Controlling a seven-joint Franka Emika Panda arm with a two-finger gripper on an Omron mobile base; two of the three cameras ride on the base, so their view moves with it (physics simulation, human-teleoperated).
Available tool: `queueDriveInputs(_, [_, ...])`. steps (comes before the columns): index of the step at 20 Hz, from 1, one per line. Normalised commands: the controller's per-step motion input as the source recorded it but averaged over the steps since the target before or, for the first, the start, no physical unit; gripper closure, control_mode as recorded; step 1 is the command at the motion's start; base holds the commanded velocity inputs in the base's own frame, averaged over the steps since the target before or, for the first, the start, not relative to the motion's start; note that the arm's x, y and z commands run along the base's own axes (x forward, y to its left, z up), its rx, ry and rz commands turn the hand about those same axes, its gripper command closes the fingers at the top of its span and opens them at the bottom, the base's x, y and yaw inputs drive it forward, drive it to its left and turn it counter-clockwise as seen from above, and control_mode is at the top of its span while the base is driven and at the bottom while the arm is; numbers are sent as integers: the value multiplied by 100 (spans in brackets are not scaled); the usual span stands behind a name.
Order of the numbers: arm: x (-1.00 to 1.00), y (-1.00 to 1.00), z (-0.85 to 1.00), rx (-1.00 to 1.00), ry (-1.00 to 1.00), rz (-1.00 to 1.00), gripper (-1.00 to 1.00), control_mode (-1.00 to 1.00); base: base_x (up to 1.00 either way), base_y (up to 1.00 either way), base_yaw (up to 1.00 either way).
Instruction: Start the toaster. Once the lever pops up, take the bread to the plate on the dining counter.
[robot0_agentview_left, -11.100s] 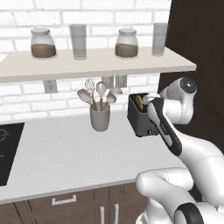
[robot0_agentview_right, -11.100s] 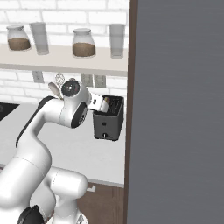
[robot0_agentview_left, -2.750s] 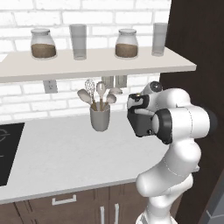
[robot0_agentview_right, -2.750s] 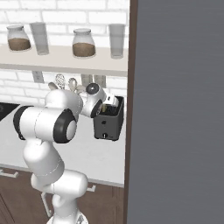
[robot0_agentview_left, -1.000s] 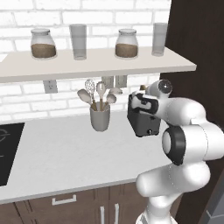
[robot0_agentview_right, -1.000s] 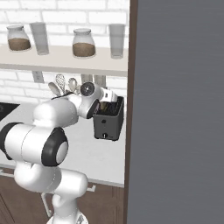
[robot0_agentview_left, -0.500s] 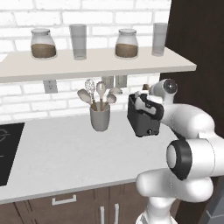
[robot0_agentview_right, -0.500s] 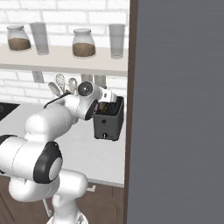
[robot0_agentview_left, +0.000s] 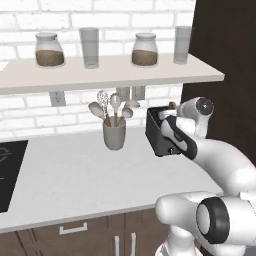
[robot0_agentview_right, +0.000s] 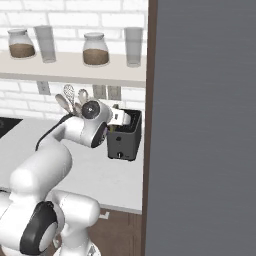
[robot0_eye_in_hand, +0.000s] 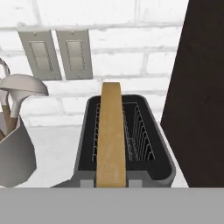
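You are at the toaster (robot0_agentview_left: 161, 134), a small black box standing on the white tabletop (robot0_agentview_left: 75, 175) against a white brick wall, just beside a tall dark panel (robot0_agentview_right: 200, 125). A grey cup of utensils (robot0_agentview_left: 114, 134) stands near the toaster, apart from it. On the wall behind are two pale outlet plates (robot0_eye_in_hand: 57, 53), and above, a shelf (robot0_agentview_left: 105, 72) holds jars and glasses.

The bread (robot0_eye_in_hand: 110, 138), a thin brown slice seen edge-on, is upright, out of the slots and above the toaster's rim. In the hand view it runs straight up the middle and meets the bottom edge, where the fingertips would be. The tool (robot0_agentview_right: 126, 118) sits over the toaster's top in the right base view. Its jaws look narrowly set, and the slice seems to sit between them, so it appears to be gripping the bread, though the contact itself is hidden.

Judging from this, you are at the carrying step. The next move calls for a carry to the plate on the dining counter.
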Motion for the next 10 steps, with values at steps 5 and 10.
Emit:
queueDriveInputs(5, [-72,0,31,0,10,0,100,-100,0,0,0])
queueDriveInputs(10, [-66,0,49,0,18,0,100,-100,0,0,0])
